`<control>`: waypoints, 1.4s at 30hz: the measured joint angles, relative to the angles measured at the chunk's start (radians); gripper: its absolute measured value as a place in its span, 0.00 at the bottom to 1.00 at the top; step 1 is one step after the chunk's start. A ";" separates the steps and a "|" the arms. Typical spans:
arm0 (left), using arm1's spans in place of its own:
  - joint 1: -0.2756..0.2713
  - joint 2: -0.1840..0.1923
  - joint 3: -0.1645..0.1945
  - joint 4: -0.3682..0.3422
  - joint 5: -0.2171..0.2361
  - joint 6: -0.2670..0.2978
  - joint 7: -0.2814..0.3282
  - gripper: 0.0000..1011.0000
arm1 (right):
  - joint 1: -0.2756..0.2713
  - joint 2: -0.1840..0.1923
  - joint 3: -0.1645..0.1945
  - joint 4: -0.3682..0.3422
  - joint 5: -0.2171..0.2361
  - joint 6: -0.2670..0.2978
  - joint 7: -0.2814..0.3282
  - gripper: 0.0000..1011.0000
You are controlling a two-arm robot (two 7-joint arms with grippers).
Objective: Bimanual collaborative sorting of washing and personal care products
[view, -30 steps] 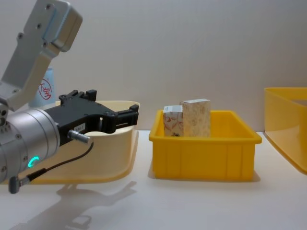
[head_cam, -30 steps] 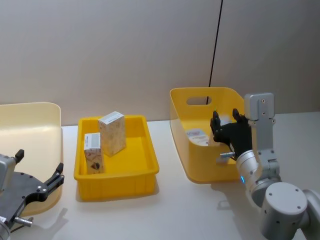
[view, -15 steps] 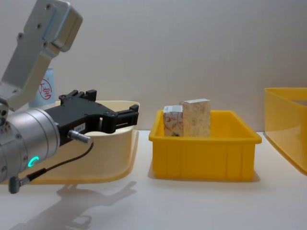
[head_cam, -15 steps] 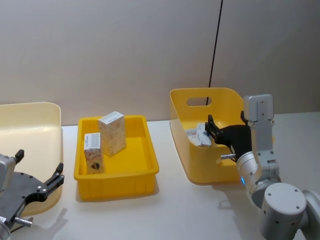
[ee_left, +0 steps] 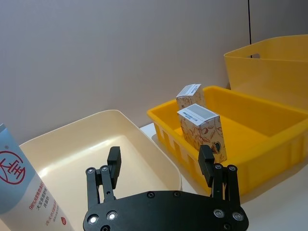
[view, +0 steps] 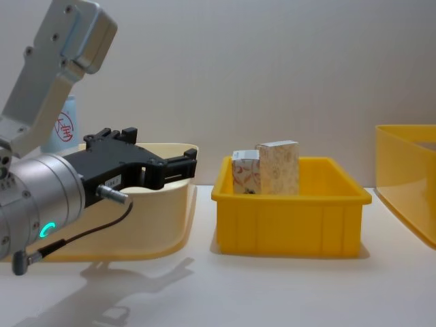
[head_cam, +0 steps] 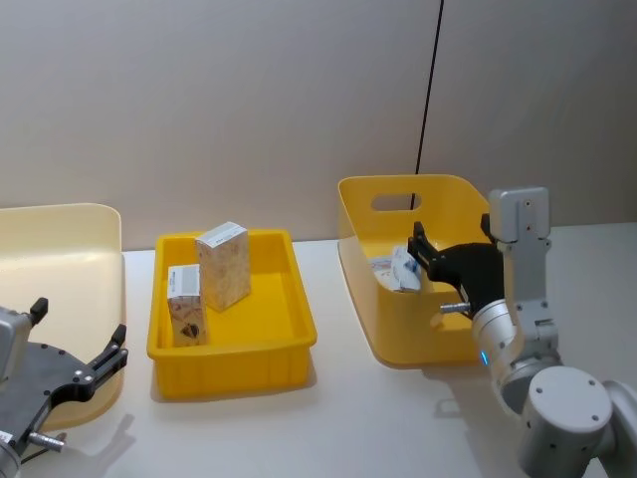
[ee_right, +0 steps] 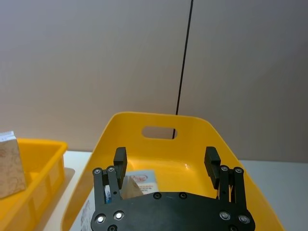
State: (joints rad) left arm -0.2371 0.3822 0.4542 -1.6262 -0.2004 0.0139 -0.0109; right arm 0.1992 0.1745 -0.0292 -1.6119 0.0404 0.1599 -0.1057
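Note:
Two whitish cartons (head_cam: 224, 264) (head_cam: 185, 304) stand upright in the low yellow tray (head_cam: 229, 354); the chest view shows the pair (view: 277, 167) (view: 245, 172) from the side. A light-blue tube (ee_left: 19, 192) with a red round logo stands by the cream bin (ee_left: 96, 120), partly behind my left arm (view: 65, 126). My left gripper (head_cam: 80, 321) (ee_left: 160, 162) hovers open over that bin, holding nothing. My right gripper (head_cam: 416, 254) (ee_right: 165, 156) is open inside the tall yellow bin (head_cam: 398, 182), pointing toward the back wall. A pale product with red print (head_cam: 396, 269) (ee_right: 143, 178) lies in the bin just beneath its fingers.
The cream bin (head_cam: 60, 214), the tray (view: 289, 225) and the tall handled bin (view: 402, 129) stand in a row across the white table, with narrow gaps between them. Bare table lies in front of the tray. A black cable hangs down the wall behind the tall bin.
My right gripper has opened its fingers wide in the tall bin, close over the pale product. The left arm and both cartons have not moved.

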 joint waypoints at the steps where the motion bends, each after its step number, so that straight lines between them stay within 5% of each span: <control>1: 0.000 0.000 0.000 0.000 0.000 0.000 0.000 0.99 | 0.000 0.000 0.000 0.000 0.000 -0.008 0.002 0.99; 14: 0.000 0.000 0.000 0.000 0.000 0.000 0.000 0.99 | -0.002 0.002 0.010 0.003 0.026 -0.154 0.060 0.99; 21: 0.000 0.000 0.000 0.000 0.000 0.000 0.000 0.99 | -0.010 0.008 0.003 -0.002 0.033 -0.152 0.062 0.99; 42: 0.000 0.000 0.000 0.000 0.000 0.000 0.000 0.99 | -0.179 0.137 -0.164 -0.129 0.210 -0.130 0.155 0.99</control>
State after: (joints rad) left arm -0.2372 0.3821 0.4542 -1.6262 -0.2004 0.0139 -0.0109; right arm 0.0201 0.3114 -0.1929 -1.7409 0.2507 0.0296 0.0490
